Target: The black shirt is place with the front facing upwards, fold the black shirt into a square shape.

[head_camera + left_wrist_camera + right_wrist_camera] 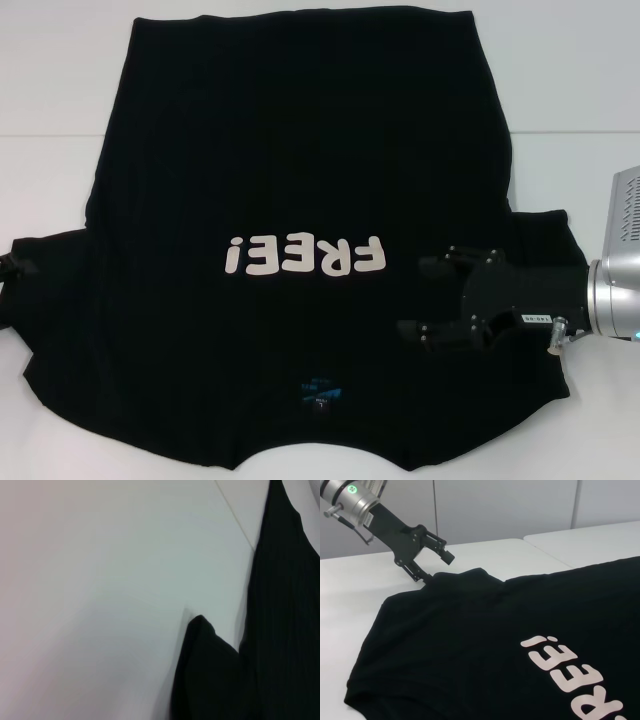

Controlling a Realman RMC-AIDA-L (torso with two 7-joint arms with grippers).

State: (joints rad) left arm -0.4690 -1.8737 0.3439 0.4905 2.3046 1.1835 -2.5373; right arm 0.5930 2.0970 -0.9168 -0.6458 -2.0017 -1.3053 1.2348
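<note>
We see the black shirt [300, 180] flat on the bench [560, 70]; the right gripper [425, 298] hovers released over the chest beside the lettering, the left gripper [436, 565] spread at one sleeve's tip.

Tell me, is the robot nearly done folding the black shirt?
Not nearly. Done: the black shirt lies spread flat, front up, with its FREE! lettering showing. In hand: the right gripper sits over the chest beside the lettering and the left gripper is at the left sleeve tip, both with jaws open. Left: every fold; nothing is folded over yet.
</note>
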